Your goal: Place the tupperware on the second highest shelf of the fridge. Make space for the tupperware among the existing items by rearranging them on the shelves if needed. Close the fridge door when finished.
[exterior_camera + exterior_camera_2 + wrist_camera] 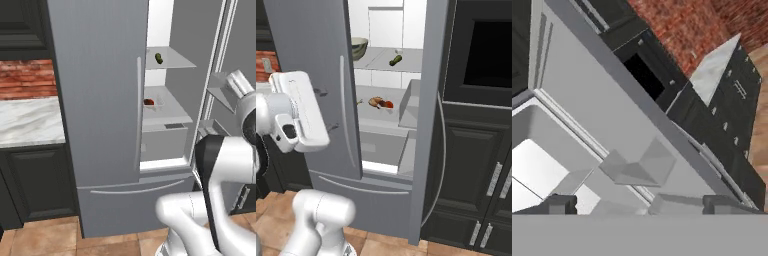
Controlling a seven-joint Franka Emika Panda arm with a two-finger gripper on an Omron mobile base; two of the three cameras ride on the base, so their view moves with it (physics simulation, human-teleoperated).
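End effector [637,205] open, tupperware [382,103] with red-brown food on second highest shelf [378,117]

A red brick wall [27,79] is seen above a white marble countertop [30,121]. Dark panelled cabinets [476,175] with slim silver handles are set over terracotta floor tiles [40,237].

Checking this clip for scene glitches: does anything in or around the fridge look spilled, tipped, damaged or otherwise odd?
Nothing stands out. The fridge has its right door open; the pickle and tupperware lie flat on their shelves, the bowl sits upright, and nothing is spilled.
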